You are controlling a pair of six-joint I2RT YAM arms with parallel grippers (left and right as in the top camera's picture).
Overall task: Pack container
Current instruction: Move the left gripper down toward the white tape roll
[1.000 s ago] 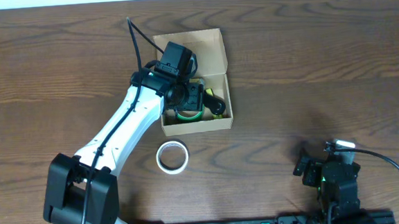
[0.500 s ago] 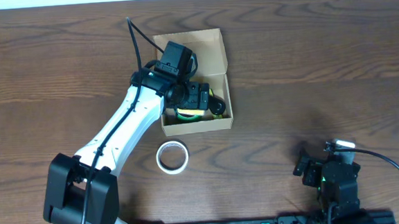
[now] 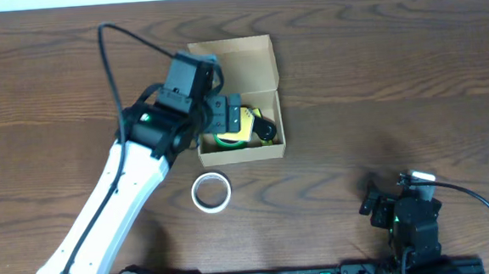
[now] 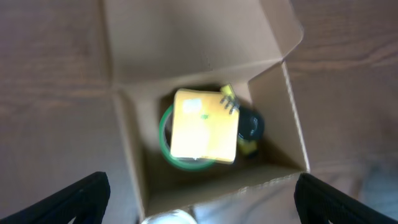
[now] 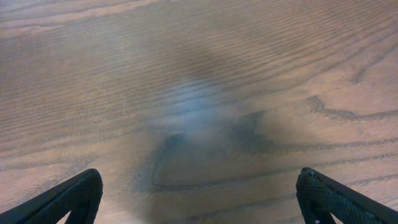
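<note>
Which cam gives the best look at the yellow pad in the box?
Left wrist: yellow pad seen clearly from above, lying on a green tape roll. Overhead: left gripper covers part. Right wrist: only table.

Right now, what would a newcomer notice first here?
The open cardboard box at the upper centre of the table, with a yellow pad lying on a green tape roll inside. The left gripper hangs open and empty above it. A white tape roll sits on the table just in front of the box, outside it.
</note>
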